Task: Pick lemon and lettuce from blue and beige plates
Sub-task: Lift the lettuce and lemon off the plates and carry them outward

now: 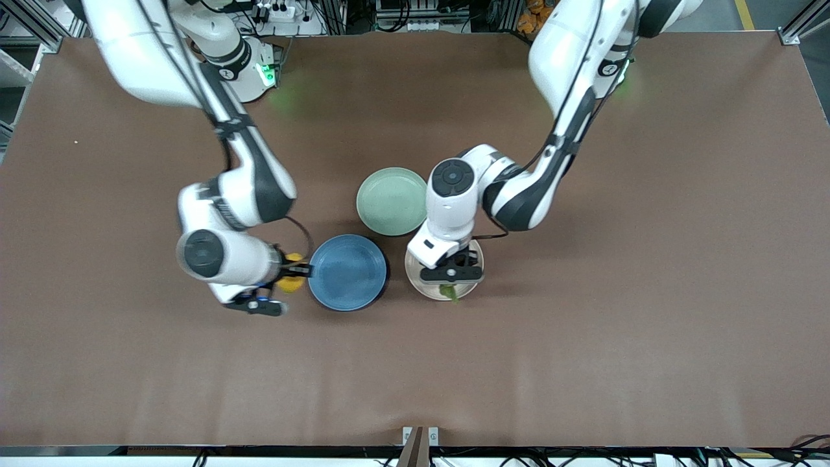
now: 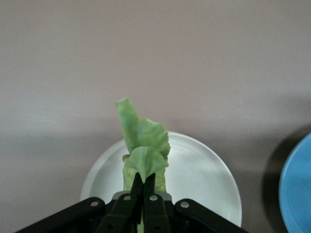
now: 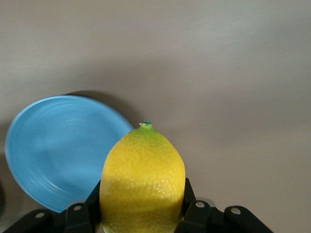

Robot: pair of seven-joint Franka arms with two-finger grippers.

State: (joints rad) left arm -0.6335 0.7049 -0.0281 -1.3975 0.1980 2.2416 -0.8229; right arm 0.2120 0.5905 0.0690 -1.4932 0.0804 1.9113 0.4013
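Right gripper (image 1: 285, 274) clamped on lemon (image 1: 293, 272), beside blue plate (image 1: 348, 272). Left gripper (image 1: 450, 280) pinched lettuce (image 2: 143, 148) over beige plate (image 1: 420, 280). Thin leaf grip; could slip or tear.

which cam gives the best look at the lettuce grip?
Left wrist view. It shows the lettuce pinched in the left gripper, held over the beige plate. In the front view the gripper body hides nearly all of it; only a green tip shows at the plate's rim. The right wrist view shows none of it, just the lemon.
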